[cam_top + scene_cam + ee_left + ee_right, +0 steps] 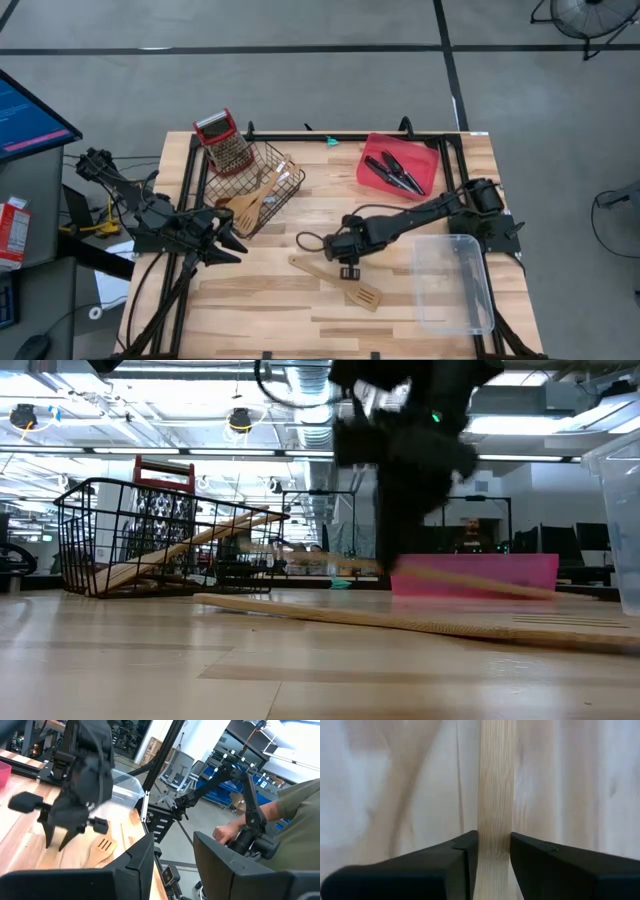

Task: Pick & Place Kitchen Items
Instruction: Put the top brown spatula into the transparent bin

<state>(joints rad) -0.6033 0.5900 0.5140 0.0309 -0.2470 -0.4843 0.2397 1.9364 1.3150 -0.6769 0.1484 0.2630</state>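
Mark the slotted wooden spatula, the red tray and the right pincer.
slotted wooden spatula (pixel 366 296), high view, slotted blade.
red tray (pixel 431 160), high view, bare right corner.
right pincer (pixel 493 851), right wrist view, between fingertips gripping the spatula handle.

Bright, even light falls from ceiling strip lamps (pixel 60 410), which glare white in the low view. Shadows on the worktop (pixel 260 300) are soft and short. The arm (pixel 410 450) in the low view is smeared by motion blur. In the right wrist view the wooden handle (pixel 495 785) and boards look soft and washed out.
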